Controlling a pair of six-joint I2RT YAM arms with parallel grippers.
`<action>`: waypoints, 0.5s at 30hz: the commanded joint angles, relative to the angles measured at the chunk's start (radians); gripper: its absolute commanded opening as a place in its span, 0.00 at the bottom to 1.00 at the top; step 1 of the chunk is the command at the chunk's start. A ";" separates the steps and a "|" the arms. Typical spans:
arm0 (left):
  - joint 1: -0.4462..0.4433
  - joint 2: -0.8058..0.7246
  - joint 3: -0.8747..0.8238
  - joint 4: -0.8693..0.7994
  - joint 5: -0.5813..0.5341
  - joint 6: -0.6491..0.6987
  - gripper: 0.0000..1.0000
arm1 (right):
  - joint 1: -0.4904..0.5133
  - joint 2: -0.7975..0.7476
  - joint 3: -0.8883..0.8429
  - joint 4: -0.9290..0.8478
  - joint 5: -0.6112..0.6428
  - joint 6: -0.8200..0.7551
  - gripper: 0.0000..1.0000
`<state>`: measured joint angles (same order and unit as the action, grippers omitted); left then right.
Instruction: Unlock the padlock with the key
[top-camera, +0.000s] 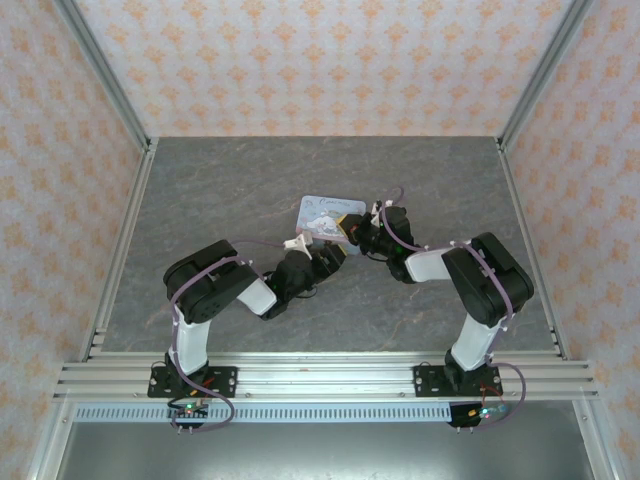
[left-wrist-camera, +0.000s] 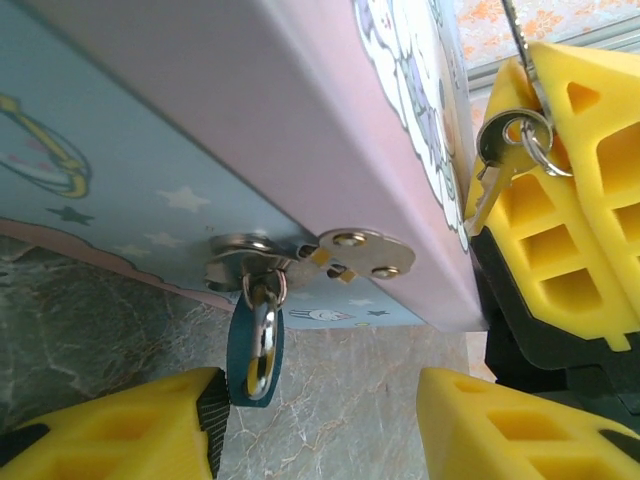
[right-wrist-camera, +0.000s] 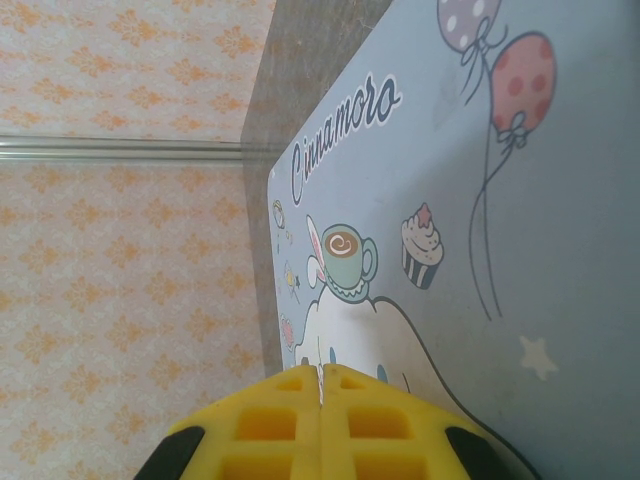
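The padlock, tiny and dark teal with a silver face, hangs from the metal hasp on the front of the pastel tin box. My left gripper is open below the box. The padlock hangs between its yellow fingers, right against the left finger. My right gripper is shut over the box lid, with a thin metal sliver pinched between its fingers. In the left wrist view, a small silver key dangles on a ring at the right gripper's fingers.
The box lies near the middle of the grey marble table, with both arms meeting at its near edge. Patterned walls and aluminium rails enclose the table on the sides and back.
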<state>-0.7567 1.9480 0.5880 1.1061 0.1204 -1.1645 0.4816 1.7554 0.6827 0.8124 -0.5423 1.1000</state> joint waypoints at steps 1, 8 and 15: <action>0.030 -0.003 -0.009 -0.130 -0.089 0.047 0.52 | 0.007 0.030 -0.015 -0.028 0.002 -0.002 0.00; 0.037 0.012 0.010 -0.166 -0.095 0.064 0.48 | 0.006 0.030 -0.017 -0.028 0.002 0.000 0.00; 0.039 0.032 0.033 -0.188 -0.119 0.074 0.46 | 0.006 0.031 -0.018 -0.028 0.003 0.001 0.00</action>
<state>-0.7517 1.9453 0.6083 1.0512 0.1116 -1.1427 0.4816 1.7554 0.6827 0.8124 -0.5423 1.1004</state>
